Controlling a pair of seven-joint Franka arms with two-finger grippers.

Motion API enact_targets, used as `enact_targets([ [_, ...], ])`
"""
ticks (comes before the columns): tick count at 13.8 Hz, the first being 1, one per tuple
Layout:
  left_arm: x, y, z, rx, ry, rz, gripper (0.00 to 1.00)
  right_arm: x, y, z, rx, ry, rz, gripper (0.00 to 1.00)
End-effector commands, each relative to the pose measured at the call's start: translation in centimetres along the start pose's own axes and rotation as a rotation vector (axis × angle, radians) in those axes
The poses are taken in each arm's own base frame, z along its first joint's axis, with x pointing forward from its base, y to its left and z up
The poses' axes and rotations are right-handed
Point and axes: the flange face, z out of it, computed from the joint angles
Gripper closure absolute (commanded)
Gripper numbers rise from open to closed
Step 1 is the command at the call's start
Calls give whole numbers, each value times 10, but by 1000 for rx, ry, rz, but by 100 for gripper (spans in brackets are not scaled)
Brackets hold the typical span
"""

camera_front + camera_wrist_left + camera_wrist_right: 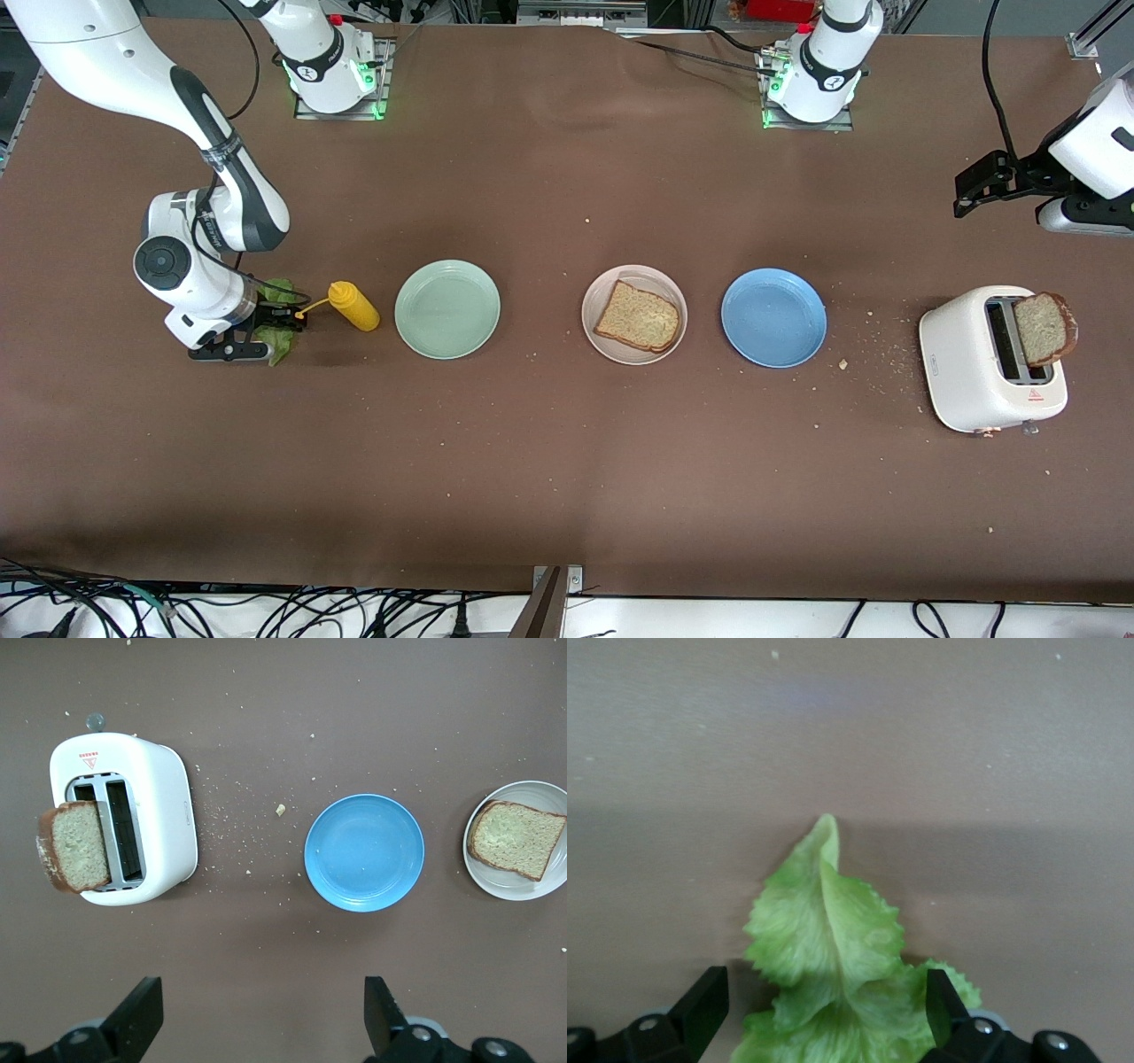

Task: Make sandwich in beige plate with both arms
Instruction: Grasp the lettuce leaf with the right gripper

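- Right gripper low over the lettuce leaf at my right arm's end of the counter, jaws apart astride it, not clamped.
- Left gripper waits spread wide, empty, high above the counter.
- Done: one bread slice lies on the beige plate.
- Left, by my reckoning: lettuce, then the second slice, upright in the toaster.
- Only the right wrist view shows the leaf between the fingers; only the front view shows the mustard bottle and mint plate.
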Motion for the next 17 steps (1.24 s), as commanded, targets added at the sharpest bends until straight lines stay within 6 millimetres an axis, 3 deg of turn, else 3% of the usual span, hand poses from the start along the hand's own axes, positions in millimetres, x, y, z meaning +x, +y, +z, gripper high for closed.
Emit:
enact_targets([
  [1, -2, 0, -7, -17, 10, -9, 0, -6, 1, 6, 19, 6, 15, 42],
  [2, -2, 0, -7, -17, 10, -9, 0, -7, 1, 7, 20, 5, 14, 62],
  [3, -2, 0, -7, -17, 10, -9, 0, -7, 1, 8, 20, 3, 14, 88],
  [4, -2, 0, -7, -17, 10, -9, 0, -7, -2, 10, 21, -1, 11, 100],
  [8, -2, 0, -7, -16, 10, -8, 0, -5, -3, 8, 18, 0, -15, 100],
  [11, -2, 0, -7, -17, 10, -8, 0, 2, -10, -16, 10, 15, -57, 100],
  [17, -2, 0, -7, -17, 10, -9, 0, 36, -26, -149, -63, -55, -151, 100],
])
